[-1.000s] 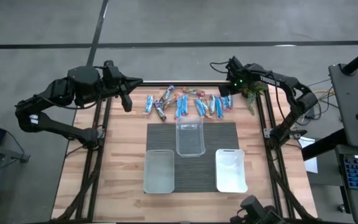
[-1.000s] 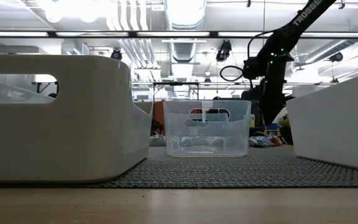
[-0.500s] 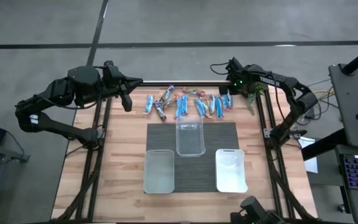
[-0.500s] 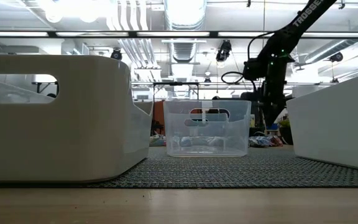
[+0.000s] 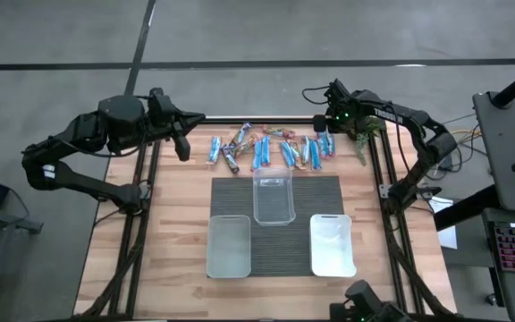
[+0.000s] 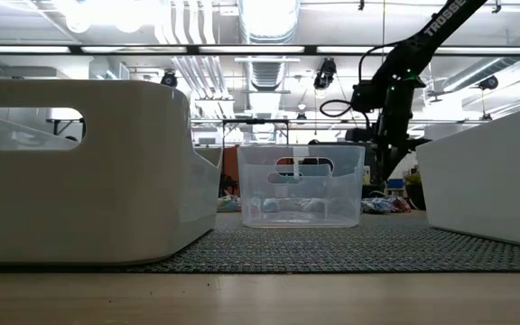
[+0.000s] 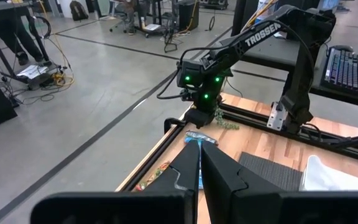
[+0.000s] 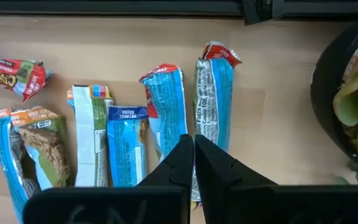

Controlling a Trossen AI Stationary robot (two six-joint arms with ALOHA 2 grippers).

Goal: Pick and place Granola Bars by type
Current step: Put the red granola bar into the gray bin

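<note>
Right gripper (image 8: 193,146) shifted, Granola Bars (image 8: 166,109) below

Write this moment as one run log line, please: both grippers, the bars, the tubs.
right gripper: shut, above blue granola bars | left gripper: shut, waits at table's far left edge | tubs: no bars visible inside

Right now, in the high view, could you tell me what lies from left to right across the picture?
Left hand → Granola Bars → right hand → green plant.
</note>
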